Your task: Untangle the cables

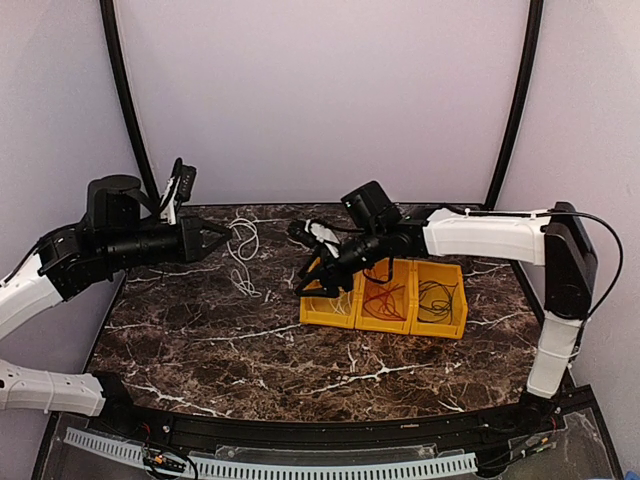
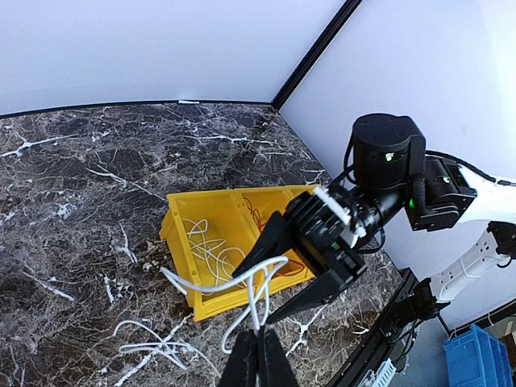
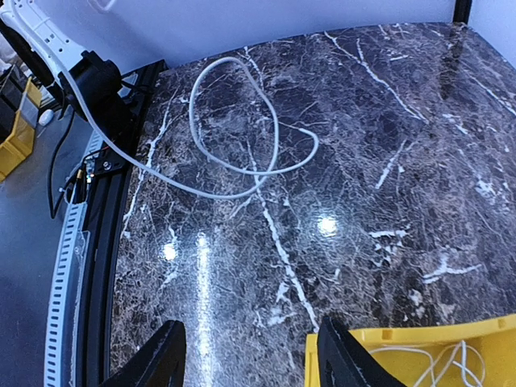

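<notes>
Jaws of the left gripper [image 2: 258, 359] clench the white cable [image 2: 234, 282]; right gripper [image 3: 246, 355] jaws stand apart, empty, over the worktop [image 3: 363, 201] beside the yellow bin [image 3: 419, 337].

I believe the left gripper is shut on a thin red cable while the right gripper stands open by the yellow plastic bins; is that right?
Not quite: the thin cable pinched in the left gripper is white, not red, as the left wrist view shows. The right gripper does stand open by the yellow plastic bins.
</notes>
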### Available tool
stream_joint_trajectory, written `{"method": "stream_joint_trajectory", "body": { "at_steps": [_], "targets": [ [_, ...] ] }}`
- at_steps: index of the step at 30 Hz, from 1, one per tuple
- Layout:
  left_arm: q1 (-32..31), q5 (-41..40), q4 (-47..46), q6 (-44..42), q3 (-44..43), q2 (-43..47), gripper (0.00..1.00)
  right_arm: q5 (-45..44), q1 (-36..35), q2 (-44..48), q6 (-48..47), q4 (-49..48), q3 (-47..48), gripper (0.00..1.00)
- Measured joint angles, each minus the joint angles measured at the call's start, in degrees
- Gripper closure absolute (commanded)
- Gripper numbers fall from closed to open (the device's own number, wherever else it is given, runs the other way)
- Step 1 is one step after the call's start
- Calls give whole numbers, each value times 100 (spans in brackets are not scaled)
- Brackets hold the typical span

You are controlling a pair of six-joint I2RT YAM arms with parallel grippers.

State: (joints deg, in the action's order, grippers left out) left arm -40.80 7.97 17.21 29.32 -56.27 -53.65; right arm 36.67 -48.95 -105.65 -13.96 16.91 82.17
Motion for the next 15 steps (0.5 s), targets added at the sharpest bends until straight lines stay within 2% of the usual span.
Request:
{"method": "stream_joint_trajectory", "body": {
  "at_steps": [15],
  "targets": [
    [-24, 146, -155, 197, -369, 11, 100, 553, -345, -518, 1014, -557, 990, 41]
  ]
}}
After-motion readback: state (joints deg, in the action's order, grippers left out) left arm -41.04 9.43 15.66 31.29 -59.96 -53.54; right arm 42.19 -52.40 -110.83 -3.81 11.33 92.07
